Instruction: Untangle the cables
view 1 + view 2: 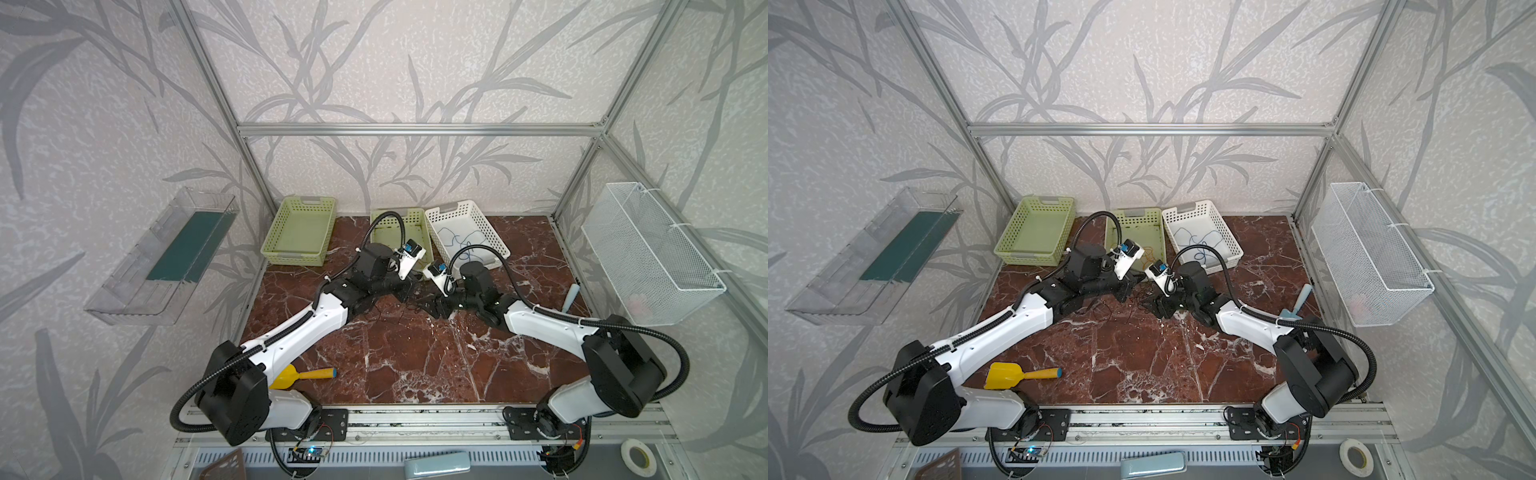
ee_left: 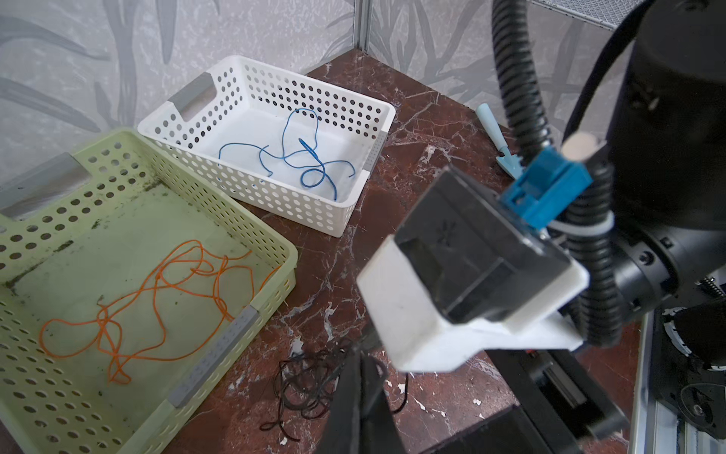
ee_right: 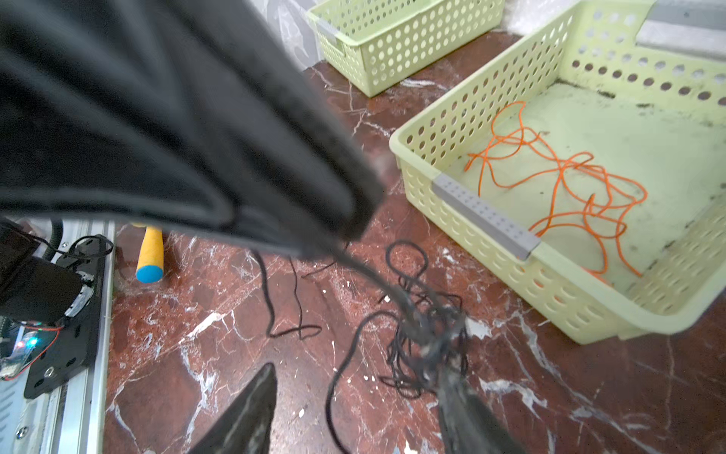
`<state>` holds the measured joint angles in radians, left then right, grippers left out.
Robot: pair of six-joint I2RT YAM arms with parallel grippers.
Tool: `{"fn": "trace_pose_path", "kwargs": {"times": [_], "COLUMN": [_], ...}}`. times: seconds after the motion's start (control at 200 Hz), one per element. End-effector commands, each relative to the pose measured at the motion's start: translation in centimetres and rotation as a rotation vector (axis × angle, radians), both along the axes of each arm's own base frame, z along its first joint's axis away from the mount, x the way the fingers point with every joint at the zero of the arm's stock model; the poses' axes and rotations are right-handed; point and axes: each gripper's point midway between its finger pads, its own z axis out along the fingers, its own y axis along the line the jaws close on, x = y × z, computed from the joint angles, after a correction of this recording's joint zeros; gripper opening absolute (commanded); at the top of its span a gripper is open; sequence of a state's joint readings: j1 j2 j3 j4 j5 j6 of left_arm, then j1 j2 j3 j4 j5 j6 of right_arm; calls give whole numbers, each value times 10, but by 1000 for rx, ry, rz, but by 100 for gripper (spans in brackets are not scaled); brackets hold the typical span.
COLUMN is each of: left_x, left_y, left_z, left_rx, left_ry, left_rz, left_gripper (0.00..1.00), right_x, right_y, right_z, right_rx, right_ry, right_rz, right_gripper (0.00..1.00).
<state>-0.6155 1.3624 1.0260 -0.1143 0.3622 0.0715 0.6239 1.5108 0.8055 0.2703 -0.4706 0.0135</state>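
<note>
A dark cable tangle (image 3: 424, 338) lies on the marble table (image 1: 415, 365) in front of the baskets, also seen in the left wrist view (image 2: 306, 385) and in a top view (image 1: 1121, 305). My left gripper (image 2: 362, 353) is shut on strands of it, which run taut from its tip. My right gripper (image 3: 353, 377) is open beside the tangle, one finger touching the bundle. In both top views the two grippers (image 1: 409, 291) (image 1: 432, 305) meet at mid-table. An orange cable (image 2: 157, 298) lies in the middle green basket (image 2: 275, 239). A blue cable (image 2: 298, 157) lies in the white basket (image 2: 338, 220).
An empty green basket (image 1: 299, 237) stands at the back left. A yellow scoop (image 1: 299, 376) lies near the front left, a pale blue tool (image 1: 571, 297) at the right edge. A white wire basket (image 1: 648, 253) hangs on the right wall, a clear bin (image 1: 166, 257) on the left wall.
</note>
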Motion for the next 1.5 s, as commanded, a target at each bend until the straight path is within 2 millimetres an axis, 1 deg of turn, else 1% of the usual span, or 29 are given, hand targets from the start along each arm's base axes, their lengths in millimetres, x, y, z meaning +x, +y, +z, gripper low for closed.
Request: {"fn": "trace_pose_path", "kwargs": {"times": [0.0,0.07,0.175,0.215,0.305,0.41,0.6,0.685,0.82,0.89,0.94,1.02,1.11,1.194,1.274,1.314,1.409,1.499], "left_x": [-1,-2,0,0,2,5,6,7,8,7,5,2,1,4,6,6,7,7], "left_y": [0,-2,-2,-2,1,5,9,11,15,16,15,10,3,-1,-4,-5,-5,-4], "left_z": [24,28,33,36,41,49,66,73,88,98,103,105,101,96,92,91,89,90], "left_rx": [-4,-13,-17,-17,-17,-14,-28,-35,-47,-60,-72,-96,-124,-136,-142,-145,-142,-148], "left_ry": [-60,-72,-88,-99,-112,-135,-172,-190,-224,-241,-248,-241,-219,-200,-188,-184,-179,-181], "left_rz": [-4,-9,-2,0,16,39,57,66,83,80,72,43,22,22,19,18,22,27], "left_gripper": [0,0,0,0,0,0,0,0,0,0,0,0,0,0,0,0,0,0], "right_x": [13,13,12,11,8,2,3,5,9,11,11,10,9,8,7,6,2,-5], "right_y": [9,11,11,10,6,0,-22,-33,-48,-54,-56,-56,-53,-52,-51,-50,-46,-38], "right_z": [23,21,19,18,16,9,-2,-10,-26,-29,-26,-17,-5,4,10,12,18,30], "right_rx": [64,50,47,46,33,-13,-24,-21,-62,-61,-42,-15,12,35,50,55,69,85], "right_ry": [-22,-2,8,6,1,7,32,61,112,126,126,104,83,69,58,57,48,-1], "right_rz": [-31,-24,-21,-24,-23,-18,-84,-115,-149,-163,-164,-156,-137,-131,-126,-123,-102,-75], "right_gripper": [55,47,26,19,8,0,0,0,0,0,2,12,19,33,41,43,46,47]}}
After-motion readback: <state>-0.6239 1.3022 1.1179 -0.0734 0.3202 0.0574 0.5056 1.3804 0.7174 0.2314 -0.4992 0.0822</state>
